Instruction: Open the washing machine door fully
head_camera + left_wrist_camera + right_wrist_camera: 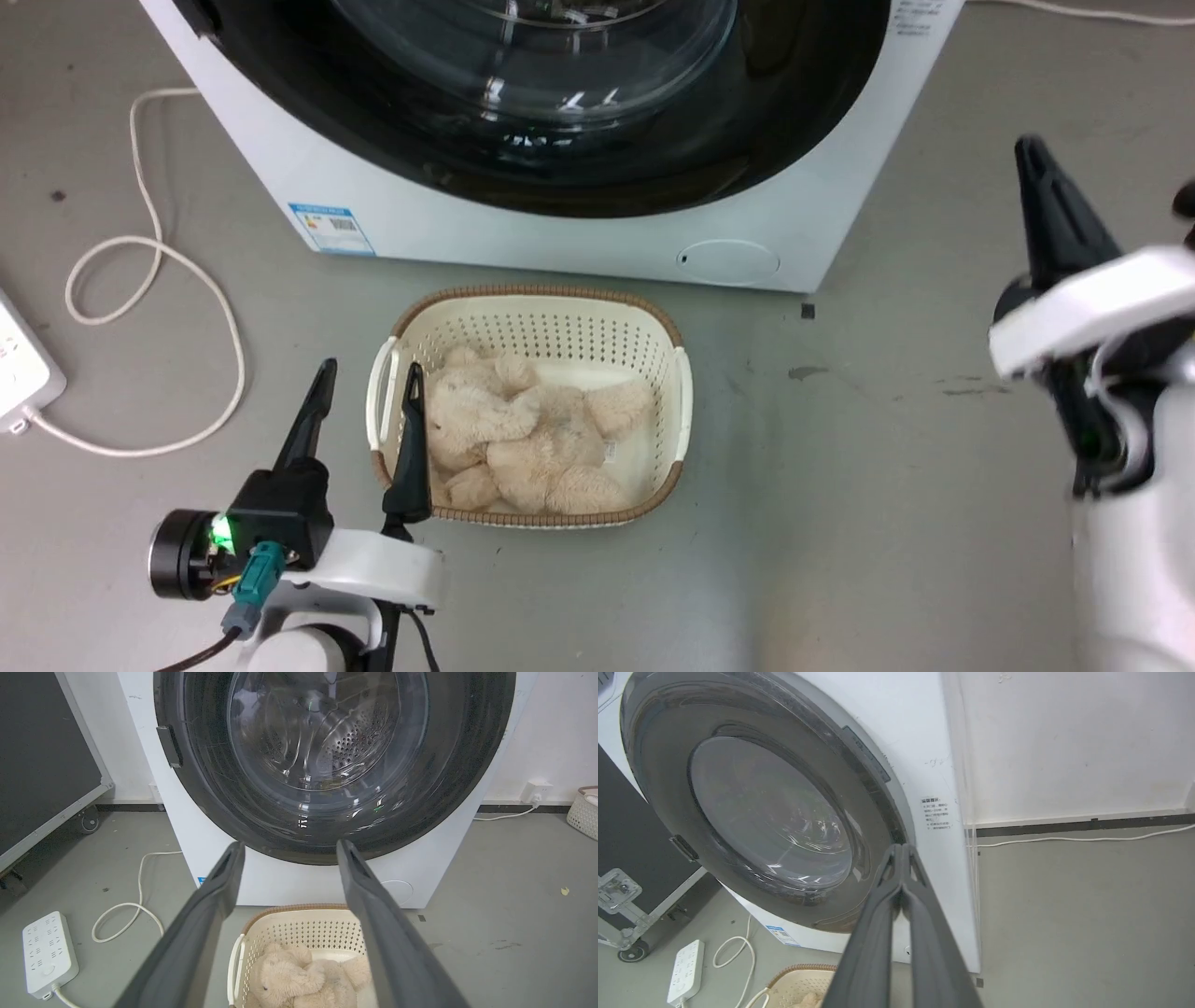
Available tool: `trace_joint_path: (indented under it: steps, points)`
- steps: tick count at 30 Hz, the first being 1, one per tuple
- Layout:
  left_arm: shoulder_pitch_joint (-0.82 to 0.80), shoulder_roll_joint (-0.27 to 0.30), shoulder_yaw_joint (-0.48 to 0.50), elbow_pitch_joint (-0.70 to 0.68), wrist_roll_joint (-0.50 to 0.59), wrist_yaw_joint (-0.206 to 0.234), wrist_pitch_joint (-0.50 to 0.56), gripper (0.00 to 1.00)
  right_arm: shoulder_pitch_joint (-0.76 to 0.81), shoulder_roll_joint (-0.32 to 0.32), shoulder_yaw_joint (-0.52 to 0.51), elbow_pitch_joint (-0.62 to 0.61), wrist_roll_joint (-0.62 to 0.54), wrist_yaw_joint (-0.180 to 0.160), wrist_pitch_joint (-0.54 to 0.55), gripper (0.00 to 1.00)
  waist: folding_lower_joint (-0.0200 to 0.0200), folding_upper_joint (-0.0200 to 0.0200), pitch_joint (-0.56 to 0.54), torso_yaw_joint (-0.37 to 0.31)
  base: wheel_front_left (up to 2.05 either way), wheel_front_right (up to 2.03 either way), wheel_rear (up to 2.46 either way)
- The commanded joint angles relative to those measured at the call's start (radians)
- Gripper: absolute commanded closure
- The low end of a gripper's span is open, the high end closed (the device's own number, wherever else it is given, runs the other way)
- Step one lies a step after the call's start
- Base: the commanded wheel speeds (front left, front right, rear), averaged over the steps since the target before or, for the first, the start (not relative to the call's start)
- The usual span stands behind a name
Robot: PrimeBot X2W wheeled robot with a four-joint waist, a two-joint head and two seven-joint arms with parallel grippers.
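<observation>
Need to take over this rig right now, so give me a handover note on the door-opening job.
Left hand: open, holding nothing, above the near rim of the laundry basket, which holds a plush toy.
Right hand: shut on nothing, raised to the right of the machine, apart from it in the head view.
Washing machine door: closed flush against the white front. Its handle is on the door's left edge in the left wrist view.
Done: nothing yet, and neither hand is touching the door.
Left: reach the handle, probably with the left hand, then pull and swing the door fully open.
</observation>
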Motion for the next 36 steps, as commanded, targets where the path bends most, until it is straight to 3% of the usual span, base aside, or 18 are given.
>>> trace_joint_path:
  steps: [1,22,36]
  points:
    - [-0.015,0.0,-0.004,-0.01,-0.002,0.005,-0.011,0.0,-0.053,0.006,-0.016,0.025,0.029,0.0,0.015,1.0,-0.0001,0.0,0.012,0.006,0.0,0.0,0.0]
    - [-0.058,0.0,-0.048,-0.037,-0.033,0.024,-0.055,0.0,-0.488,0.007,-0.211,0.333,0.235,-0.001,0.245,1.0,-0.0001,0.0,0.125,0.076,0.0,0.0,0.0]
    - [-0.082,0.0,-0.09,-0.053,-0.059,0.043,-0.084,0.0,-0.723,-0.033,-0.319,0.496,0.265,-0.001,0.422,1.0,-0.0001,0.0,0.195,0.125,0.0,0.0,0.0]
